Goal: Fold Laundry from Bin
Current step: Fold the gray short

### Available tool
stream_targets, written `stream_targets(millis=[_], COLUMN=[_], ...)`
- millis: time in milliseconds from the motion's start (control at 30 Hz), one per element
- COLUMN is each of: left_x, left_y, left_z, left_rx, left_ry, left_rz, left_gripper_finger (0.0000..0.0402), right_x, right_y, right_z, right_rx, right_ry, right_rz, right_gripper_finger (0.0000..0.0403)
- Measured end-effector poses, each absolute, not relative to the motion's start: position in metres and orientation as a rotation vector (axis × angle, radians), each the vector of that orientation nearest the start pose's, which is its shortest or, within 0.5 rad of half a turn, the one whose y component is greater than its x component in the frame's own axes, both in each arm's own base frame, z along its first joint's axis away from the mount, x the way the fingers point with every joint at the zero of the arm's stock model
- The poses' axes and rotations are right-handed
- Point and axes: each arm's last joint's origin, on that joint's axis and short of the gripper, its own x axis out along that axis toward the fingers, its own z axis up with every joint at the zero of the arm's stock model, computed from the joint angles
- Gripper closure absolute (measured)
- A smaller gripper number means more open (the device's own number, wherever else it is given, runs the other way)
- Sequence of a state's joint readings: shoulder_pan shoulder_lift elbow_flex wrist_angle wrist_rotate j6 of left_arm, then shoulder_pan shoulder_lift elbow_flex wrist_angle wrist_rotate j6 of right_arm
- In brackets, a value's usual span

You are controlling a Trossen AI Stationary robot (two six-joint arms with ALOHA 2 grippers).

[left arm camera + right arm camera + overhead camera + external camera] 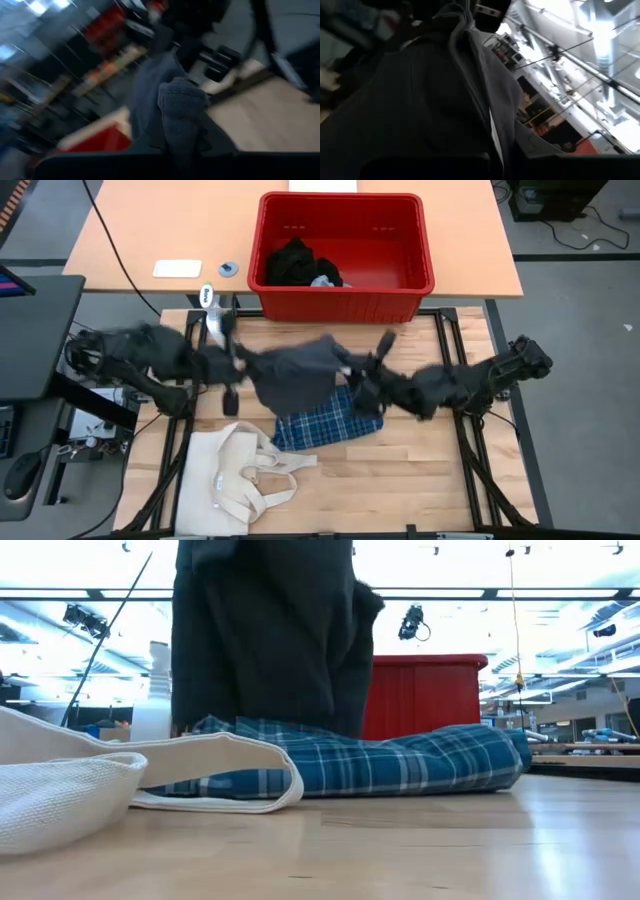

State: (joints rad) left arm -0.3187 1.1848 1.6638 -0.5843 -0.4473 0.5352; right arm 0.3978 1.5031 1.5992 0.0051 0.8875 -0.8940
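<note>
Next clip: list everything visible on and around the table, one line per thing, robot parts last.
dark grey garment: one, held up between both claws above the table middle
plaid shirt: one, blue, flat on the wooden table under the grey garment
bin: one, red, far edge of the table
black laundry: one heap, inside the bin's left part
tote bag: one, cream, near left of the table
left claw: shut on the dark grey garment
right claw: shut on the dark grey garment

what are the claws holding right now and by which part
Both claws hold the dark grey garment lifted over the plaid shirt: left claw on its left top edge, right claw on its right top edge.
</note>
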Motion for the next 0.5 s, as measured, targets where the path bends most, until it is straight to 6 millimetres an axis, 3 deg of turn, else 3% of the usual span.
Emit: stream_targets(millis=[100,267,400,500], left_x=[0.187,0.188,0.199,0.211], left_y=[-0.038,-0.023,-0.028,-0.034], left_z=[0.52,0.537,0.534,0.523], left_rx=[0.626,0.71,0.569,0.57], left_ry=[0.028,-0.106,-0.18,-0.105], left_rz=[0.179,0.298,0.09,0.046], left_gripper_finger=[0.0381,0.0381,0.0381,0.0381], right_x=[0.311,0.308,0.298,0.289], right_y=[0.094,0.079,0.1,0.123], right_z=[0.479,0.509,0.515,0.51], right_rx=[-0.843,-0.856,-0.819,-0.87], right_ry=[0.12,0.091,0.112,0.187], right_rz=[-0.532,-0.646,-0.635,-0.637], right_gripper_finger=[0.0377,0.0375,0.0374,0.0374])
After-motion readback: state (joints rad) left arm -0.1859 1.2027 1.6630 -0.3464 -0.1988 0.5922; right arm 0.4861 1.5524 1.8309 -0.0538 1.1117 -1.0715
